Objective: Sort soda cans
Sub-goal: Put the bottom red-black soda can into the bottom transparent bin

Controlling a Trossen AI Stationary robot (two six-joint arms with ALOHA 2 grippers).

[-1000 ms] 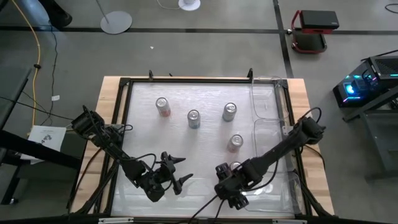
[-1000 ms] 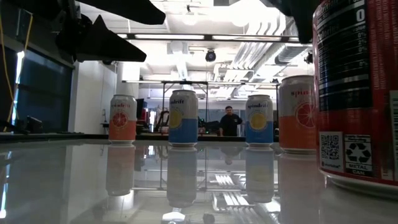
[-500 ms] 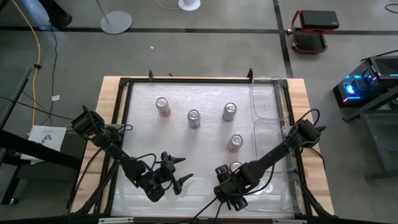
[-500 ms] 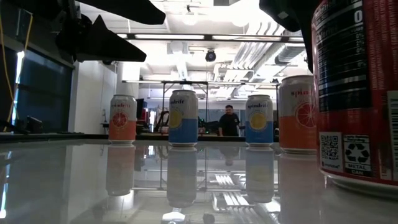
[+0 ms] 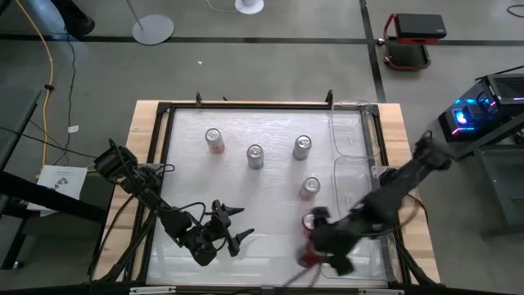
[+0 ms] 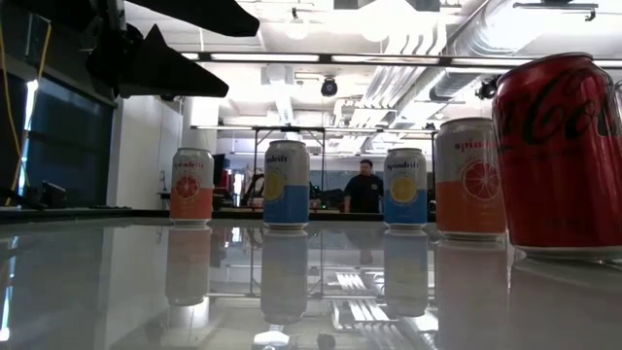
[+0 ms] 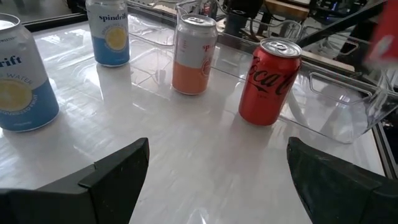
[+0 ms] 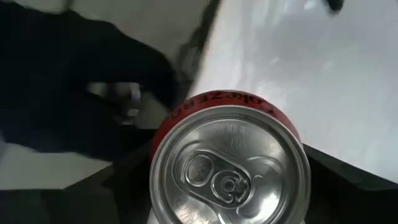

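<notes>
While the left gripper (image 5: 237, 224) is held spread, a glossy red cylindrical can (image 8: 229, 158) is gripped between the right gripper's (image 5: 315, 252) fingers.

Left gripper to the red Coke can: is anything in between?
Nothing. Only bare white tabletop separates the left gripper from the red Coke can, as the left wrist view shows plainly; the high view agrees.

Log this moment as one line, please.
right gripper: around red cola can, near table's front edge | left gripper: open, idle | five cans standing behind
</notes>
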